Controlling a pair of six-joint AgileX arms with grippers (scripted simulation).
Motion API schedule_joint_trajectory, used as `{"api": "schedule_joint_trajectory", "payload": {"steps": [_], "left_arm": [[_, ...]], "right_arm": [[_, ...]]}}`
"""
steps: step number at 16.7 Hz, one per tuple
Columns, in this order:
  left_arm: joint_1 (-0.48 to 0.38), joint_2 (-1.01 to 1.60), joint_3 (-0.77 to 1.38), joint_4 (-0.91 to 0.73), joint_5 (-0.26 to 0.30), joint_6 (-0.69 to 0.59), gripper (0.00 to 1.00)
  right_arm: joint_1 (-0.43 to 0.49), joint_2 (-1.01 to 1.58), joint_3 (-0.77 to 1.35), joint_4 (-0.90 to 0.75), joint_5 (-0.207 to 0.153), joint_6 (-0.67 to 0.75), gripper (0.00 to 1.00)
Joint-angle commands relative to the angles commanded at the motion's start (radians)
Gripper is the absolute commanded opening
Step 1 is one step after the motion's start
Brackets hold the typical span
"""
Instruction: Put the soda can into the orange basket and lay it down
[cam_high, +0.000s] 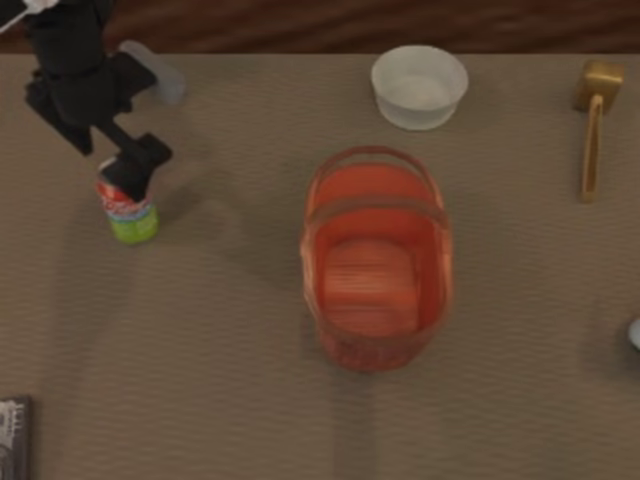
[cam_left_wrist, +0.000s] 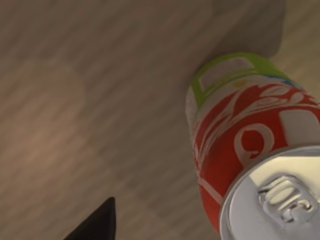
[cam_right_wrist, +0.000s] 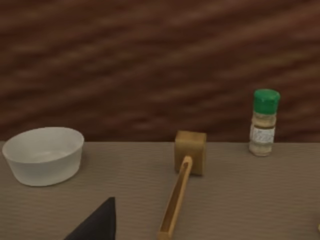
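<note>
Dark reddish-brown wood grain backs the far edge of the bench (cam_high: 240, 400), whose top is a tan, finely ribbed mat.

From above, the left claw (cam_high: 128, 175) sits over the top of the soda can (cam_high: 130, 212), which stands near the left edge, toward the far left corner; whether the fingers are clamped on it or spread cannot be told. The orange basket (cam_high: 440, 260) rests around the middle of the bench, well apart from the can, its handle arched across it. A white bowl (cam_high: 420, 88) stands by the far edge just beyond the basket, and a wooden mallet (cam_high: 593, 130) lies near the far right corner. A dark printed thing (cam_high: 14, 438) shows at the near left corner.

The left wrist view shows the can's silver lid and pull tab, red band with white lettering and green base, plus one dark finger (cam_left_wrist: 95, 225) apart from it.

Only the right wrist view shows a green-capped spice jar (cam_right_wrist: 263, 122) at the far edge, beside the mallet and bowl. The right claw's state cannot be told.
</note>
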Motion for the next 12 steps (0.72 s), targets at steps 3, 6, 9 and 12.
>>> {"api": "schedule_joint_trajectory", "payload": {"steps": [3,6,9,12], "left_arm": [[-0.005,-0.001,-0.003,0.002,0.001,-0.001,1.00],[-0.002,0.006,-0.039,0.044,0.000,-0.002,1.00],[0.000,0.024,-0.110,0.140,0.000,0.000,1.00],[0.001,0.033,-0.141,0.174,0.000,0.001,1.00]], "right_arm": [[0.000,0.000,0.000,0.000,0.000,0.000,1.00],[0.000,0.000,0.000,0.000,0.000,0.000,1.00],[0.000,0.000,0.000,0.000,0.000,0.000,1.00],[0.000,0.000,0.000,0.000,0.000,0.000,1.00]]}}
